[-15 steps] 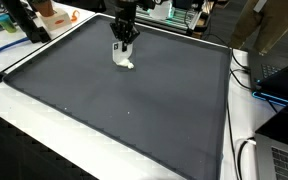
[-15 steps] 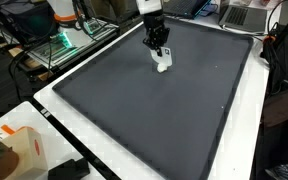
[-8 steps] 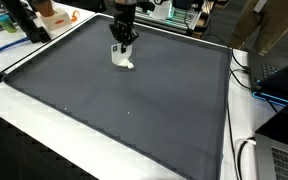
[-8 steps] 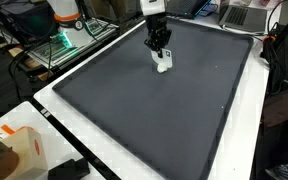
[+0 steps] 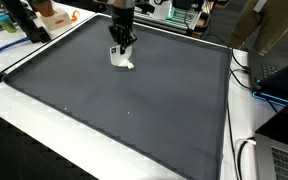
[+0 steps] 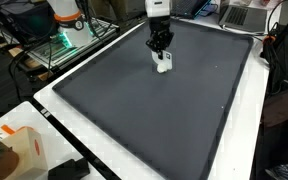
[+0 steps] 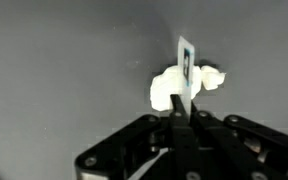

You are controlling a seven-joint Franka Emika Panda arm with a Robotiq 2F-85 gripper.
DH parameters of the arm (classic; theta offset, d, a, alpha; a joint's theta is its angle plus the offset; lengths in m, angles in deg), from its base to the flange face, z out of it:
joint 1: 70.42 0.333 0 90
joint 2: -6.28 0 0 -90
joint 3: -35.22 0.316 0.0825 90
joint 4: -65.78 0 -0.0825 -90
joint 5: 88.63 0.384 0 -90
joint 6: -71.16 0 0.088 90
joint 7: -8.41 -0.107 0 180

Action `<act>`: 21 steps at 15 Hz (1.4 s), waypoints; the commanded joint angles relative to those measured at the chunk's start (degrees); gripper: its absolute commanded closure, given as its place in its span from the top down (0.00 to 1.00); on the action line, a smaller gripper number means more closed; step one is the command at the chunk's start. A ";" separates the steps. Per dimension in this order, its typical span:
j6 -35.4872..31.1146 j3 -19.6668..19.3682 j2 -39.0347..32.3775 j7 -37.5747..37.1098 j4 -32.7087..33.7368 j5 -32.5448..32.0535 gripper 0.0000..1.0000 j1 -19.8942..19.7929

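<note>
- White is the thing at your gripper (image 5: 123,55): a small white crumpled lump (image 5: 125,63), and you see it lying on the large dark grey mat (image 5: 134,115) in both exterior views.
- Your pincer stands upright over the lump, fingers pointing down, and its tips stay above it (image 6: 164,66).
- In the wrist view the two black fingers (image 7: 174,125) come in from the bottom edge and meet in the middle of the picture, so the gripper (image 7: 179,115) is clenched.
- You see there a thin pale strip at the tips, and the lump (image 7: 167,88) bulges out on both sides of it, but the tips pinch the strip, not the lump.
- I cannot tell what the lump is made of; it looks soft and uneven, perhaps paper or putty.
- The lump is near the middle of the mat (image 6: 134,110), well apart from the near edge.
- Under the mat is a white table (image 5: 24,120), which shows as a pale border around it.
- Beyond the far corner of the mat you have an orange object (image 5: 54,15) in an exterior view, well apart from the gripper.
- An open laptop (image 5: 284,160) stands on the table, beside the mat's edge, also well apart.
</note>
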 commanded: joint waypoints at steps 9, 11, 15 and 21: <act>-12.24 4.75 -15.19 2.92 11.47 0.77 0.01 -3.93; -13.34 7.17 -16.61 4.29 12.58 0.79 0.01 -5.71; -16.25 9.35 -18.63 6.21 14.53 0.90 0.01 -7.54; -16.23 10.44 -18.20 6.13 11.43 0.90 0.01 -9.40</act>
